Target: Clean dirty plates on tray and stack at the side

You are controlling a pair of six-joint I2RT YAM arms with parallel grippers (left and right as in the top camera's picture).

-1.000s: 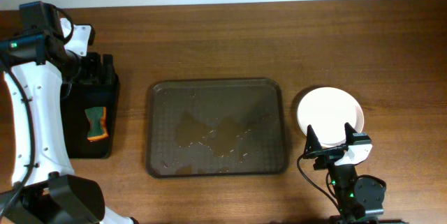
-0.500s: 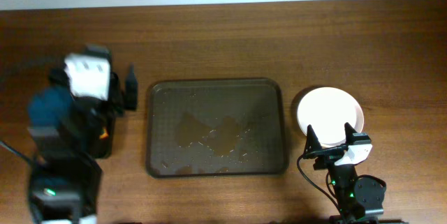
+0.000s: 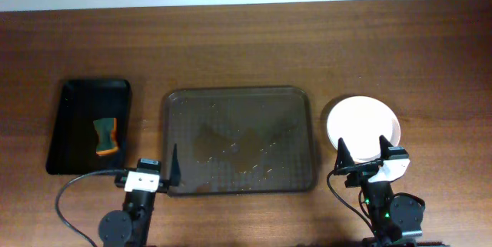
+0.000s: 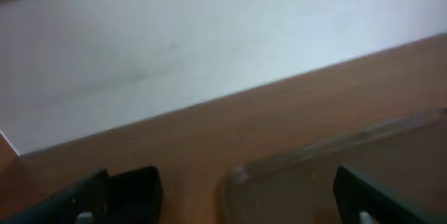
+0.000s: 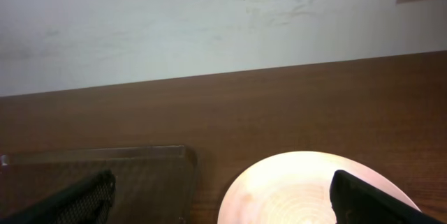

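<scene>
The dark brown tray (image 3: 177,108) lies at the table's middle with wet streaks and holds no plates. A stack of white plates (image 3: 364,120) sits to its right; only the top one shows, and it also shows in the right wrist view (image 5: 300,189). My left gripper (image 3: 146,170) is open and empty at the tray's front left corner; its view shows the tray's corner (image 4: 293,182). My right gripper (image 3: 363,152) is open and empty at the front edge of the plate stack.
A smaller black tray (image 3: 77,97) at the left holds a green and orange sponge (image 3: 104,136). The white wall lies beyond the table's far edge.
The left arm has swung from over the black tray down to the table's front edge, leaving the black tray and sponge uncovered. The right arm has not moved.
</scene>
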